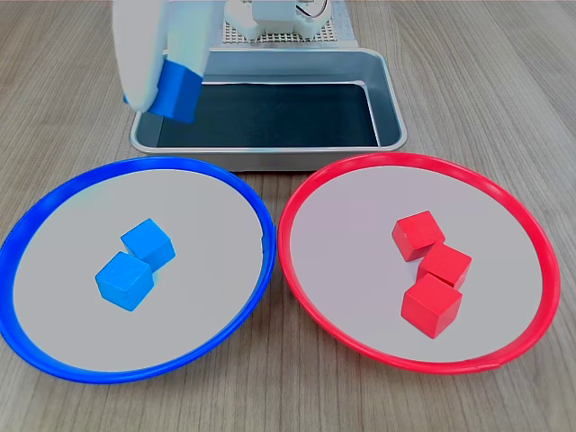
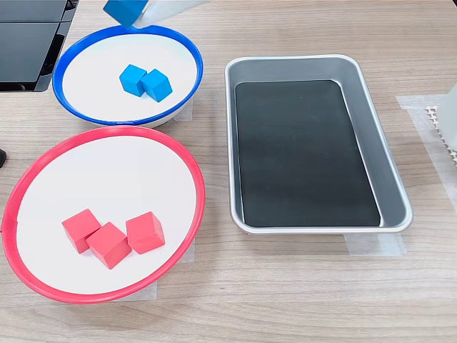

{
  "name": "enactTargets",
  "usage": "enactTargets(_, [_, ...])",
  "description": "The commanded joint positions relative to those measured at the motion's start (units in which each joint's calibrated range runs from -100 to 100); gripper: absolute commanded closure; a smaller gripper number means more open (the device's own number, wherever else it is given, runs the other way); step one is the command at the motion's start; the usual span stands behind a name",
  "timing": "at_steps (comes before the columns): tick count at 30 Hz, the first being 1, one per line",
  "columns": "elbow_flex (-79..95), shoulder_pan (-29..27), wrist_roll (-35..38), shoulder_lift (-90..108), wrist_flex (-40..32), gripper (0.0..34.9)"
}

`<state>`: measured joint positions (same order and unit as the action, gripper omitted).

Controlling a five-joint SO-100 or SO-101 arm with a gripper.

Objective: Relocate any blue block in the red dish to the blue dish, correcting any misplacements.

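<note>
Blue block (image 1: 179,93): small bright-blue cube, held in the air, tilted, clear of every dish; in the first exterior view seen over the near-left corner of the metal tray, in the second exterior view (image 2: 126,11) at the top edge, just above the far rim of the blue dish.

Gripper (image 1: 171,85): white, blurred, closed around the blue block; only the lower part visible, coming down from the top of both exterior views.

Blue dish (image 1: 54,202): round, shallow, blue rim, pale grey inside; on the desk, at the first exterior view's left, rim almost touching the rim of the red dish.

Inside the blue dish: two other blue cubes (image 1: 135,266), touching each other, near the middle of the dish.

Red dish (image 1: 517,220): same size, red rim, pale grey inside; at the first exterior view's right, at the bottom left in the second exterior view (image 2: 107,136).

Inside the red dish: three red cubes (image 1: 433,273), pressed together in a short row, right of the dish's middle in the first exterior view; only red cubes visible here.

Metal tray (image 2: 243,71): rectangular, silver walls, dark mat on the floor; behind both dishes in the first exterior view, near their far rims.

Desk (image 1: 504,81): pale wood grain, carrying dishes and tray.

Black object (image 2: 28,43): at the desk's corner, top left in the second exterior view, beside the blue dish.
</note>
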<state>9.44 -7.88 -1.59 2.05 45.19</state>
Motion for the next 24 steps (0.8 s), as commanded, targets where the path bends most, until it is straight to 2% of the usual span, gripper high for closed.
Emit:
enactTargets(1, [0.53,-2.52,-0.15,-1.24,-0.08,34.9])
enactTargets(15, [-10.58,-5.25,-1.37,-16.84,-1.81,34.9])
enactTargets(24, [-13.03,-2.43,-2.69,-21.19,-3.55,34.9])
